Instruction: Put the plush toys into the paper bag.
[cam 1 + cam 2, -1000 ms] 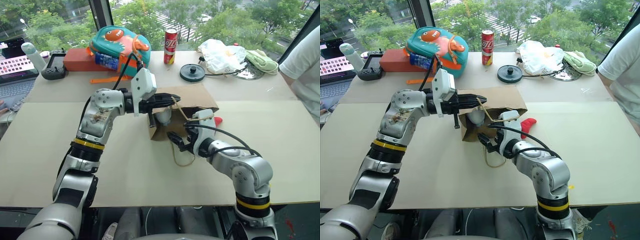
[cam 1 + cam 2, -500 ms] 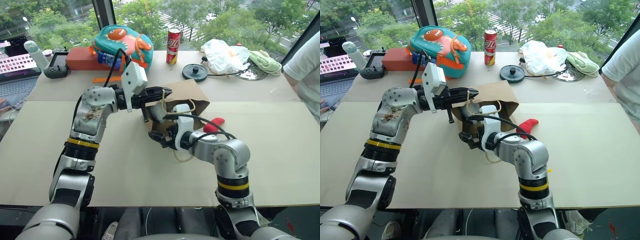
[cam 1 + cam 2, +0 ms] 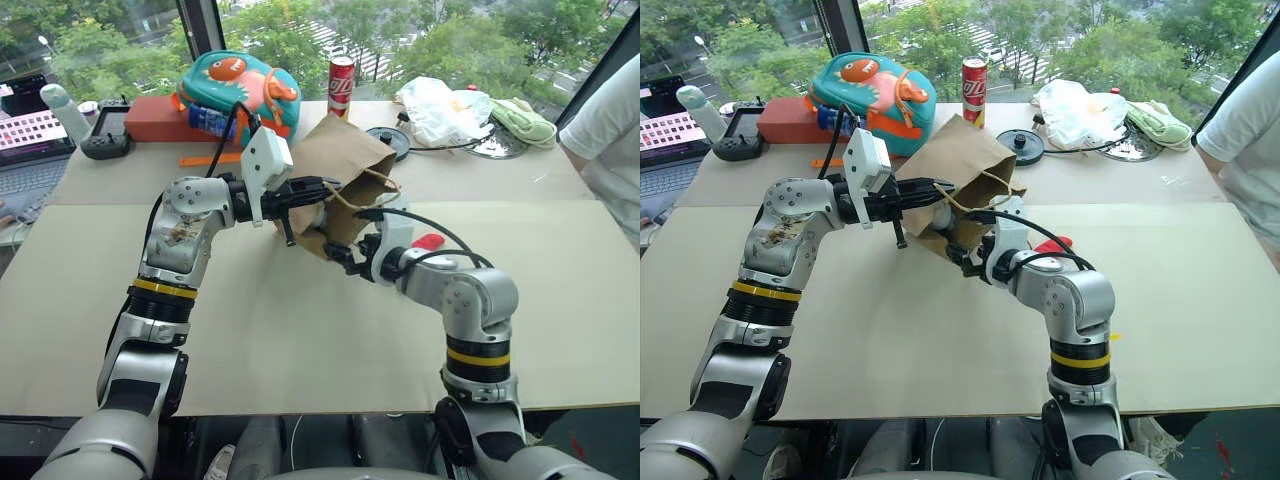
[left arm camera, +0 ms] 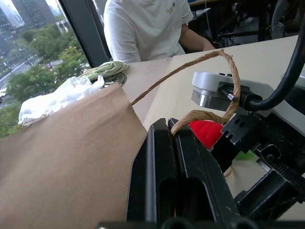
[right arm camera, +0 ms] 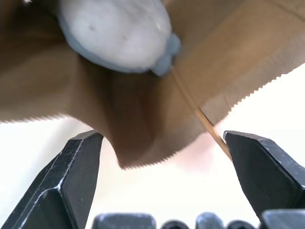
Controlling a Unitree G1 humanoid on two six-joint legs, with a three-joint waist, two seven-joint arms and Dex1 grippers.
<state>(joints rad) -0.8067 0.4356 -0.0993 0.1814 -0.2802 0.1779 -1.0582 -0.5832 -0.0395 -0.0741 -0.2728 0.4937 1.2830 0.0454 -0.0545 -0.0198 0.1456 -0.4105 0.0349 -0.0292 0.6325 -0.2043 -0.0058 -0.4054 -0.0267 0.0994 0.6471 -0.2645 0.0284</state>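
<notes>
Two arms, left fingers (image 3: 318,186) clamping paper bag (image 3: 345,165) handle, right fingers (image 3: 340,258) spread wide, empty.

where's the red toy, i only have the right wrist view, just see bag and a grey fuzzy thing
Observer: The red toy lies on the table, outside the paper bag, beside the right arm.
Operator: is the bag held
Observer: Yes, the left gripper is shut on the bag's handle.
Operator: bag flat or up
Observer: It is tilted up, its mouth toward the open right gripper; the grey toy sits inside.
</notes>
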